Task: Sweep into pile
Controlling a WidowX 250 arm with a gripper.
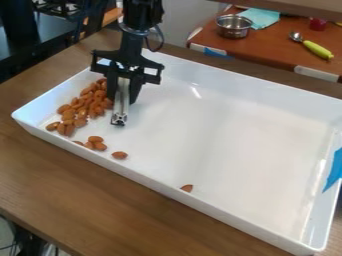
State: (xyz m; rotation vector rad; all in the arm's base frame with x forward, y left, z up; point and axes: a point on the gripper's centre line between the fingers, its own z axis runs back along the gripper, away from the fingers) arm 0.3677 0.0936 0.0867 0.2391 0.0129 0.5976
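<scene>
Gathering appears mostly complete: the claw (pixel 123 96) is clamped on a silvery tool (pixel 119 111), beside the almond pile (pixel 83 106). Next, sweep in stray almonds (pixel 119 155) camera-side of the claw.

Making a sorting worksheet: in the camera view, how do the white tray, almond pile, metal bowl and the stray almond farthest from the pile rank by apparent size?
Largest to smallest:
1. White tray
2. Almond pile
3. Metal bowl, though it sits farther back
4. Stray almond
</scene>
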